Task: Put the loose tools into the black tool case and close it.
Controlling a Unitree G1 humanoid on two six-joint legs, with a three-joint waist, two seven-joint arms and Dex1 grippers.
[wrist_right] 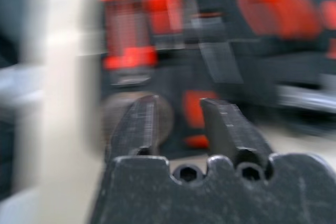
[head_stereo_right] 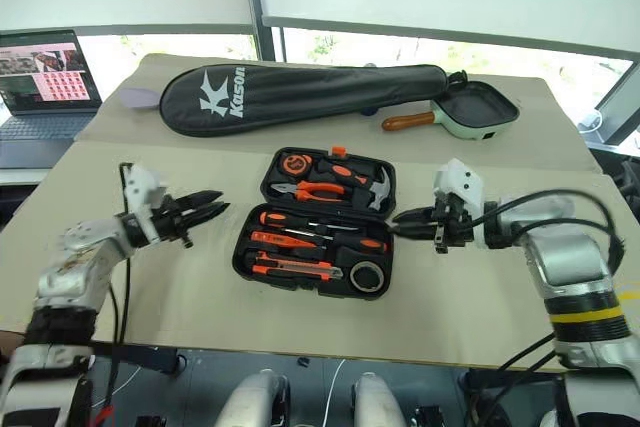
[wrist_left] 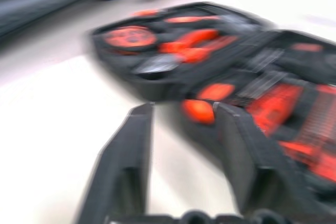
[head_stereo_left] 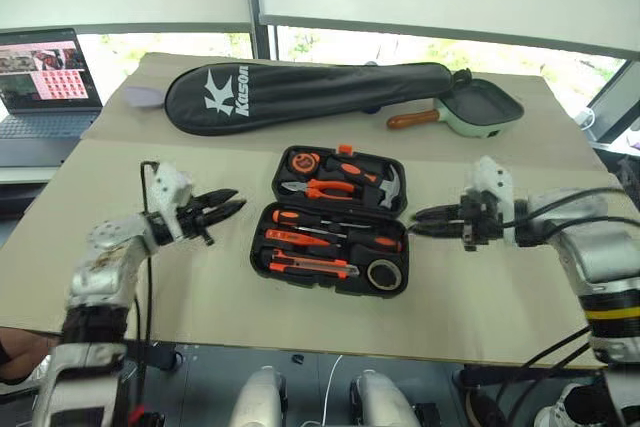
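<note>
Lying open, black tool case [head_stereo_left: 330,222] sits between left gripper [head_stereo_left: 228,209] and right gripper [head_stereo_left: 428,220].

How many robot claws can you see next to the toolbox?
2. The left gripper is off the left side of the open black tool case; the right gripper is at its right side.

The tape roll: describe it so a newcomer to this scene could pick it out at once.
Start at the open black tool case in the middle of the tan table, between the two arms. In its near half, go to the corner closest to the right arm. There sits the tape roll, a small light grey ring, the one round, non-orange item beside the long orange-handled screwdrivers and utility knife.
</note>
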